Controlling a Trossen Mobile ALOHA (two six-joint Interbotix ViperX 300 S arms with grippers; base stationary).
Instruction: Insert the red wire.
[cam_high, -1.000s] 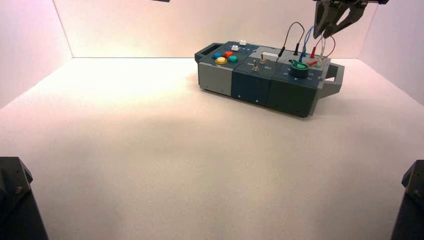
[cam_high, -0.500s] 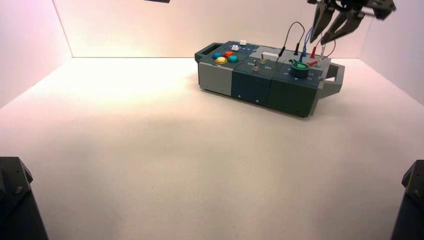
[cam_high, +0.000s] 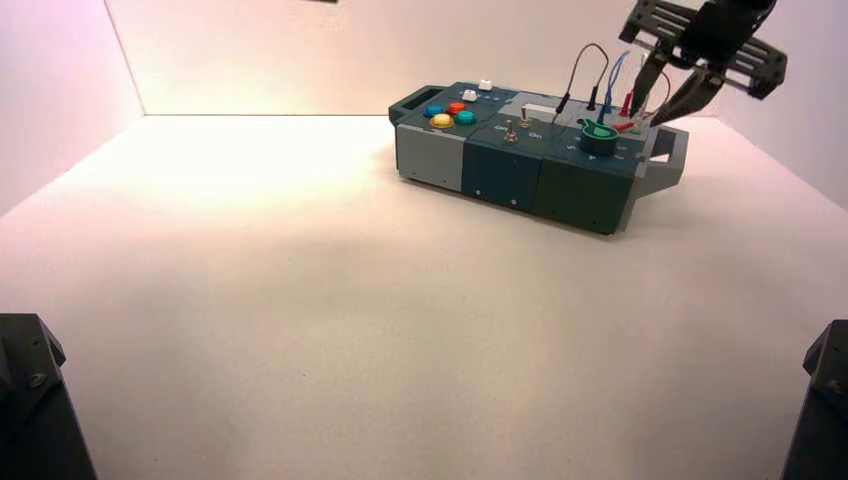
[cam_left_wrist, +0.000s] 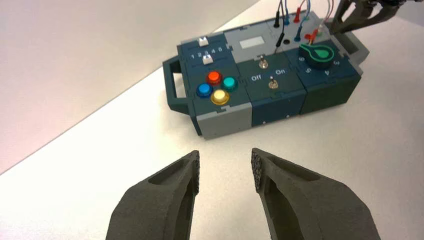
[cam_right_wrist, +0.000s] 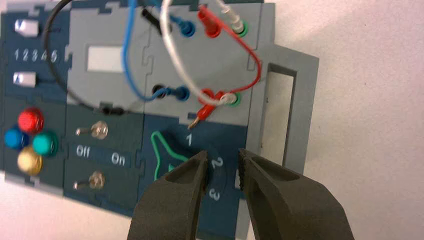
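Note:
The red wire (cam_right_wrist: 256, 64) arches over the grey wire panel at the box's (cam_high: 505, 165) right end. Its far end sits in a red socket (cam_right_wrist: 210, 26). Its other red plug (cam_right_wrist: 204, 112) lies loose on the panel next to an empty red socket (cam_right_wrist: 206, 94), with its metal tip pointing at the knob's "1". My right gripper (cam_right_wrist: 222, 167) is open and holds nothing. It hovers over the knob's "2" and "3", a short way from the loose plug. In the high view it (cam_high: 667, 100) leans in from the upper right. My left gripper (cam_left_wrist: 225, 170) hangs open, far from the box.
A green knob (cam_right_wrist: 164, 156) adjoins the wire panel. Blue (cam_right_wrist: 131, 75), white (cam_right_wrist: 175, 65) and black (cam_right_wrist: 65, 85) wires loop close to the red one. Two toggle switches (cam_right_wrist: 97, 131) and coloured buttons (cam_right_wrist: 31, 140) lie farther along. The box's handle (cam_right_wrist: 289, 100) juts out beside the sockets.
My right gripper has come down from above the wires and tilted, so its fingertips are now low at the box's right end. It stays open. The red plug has not moved.

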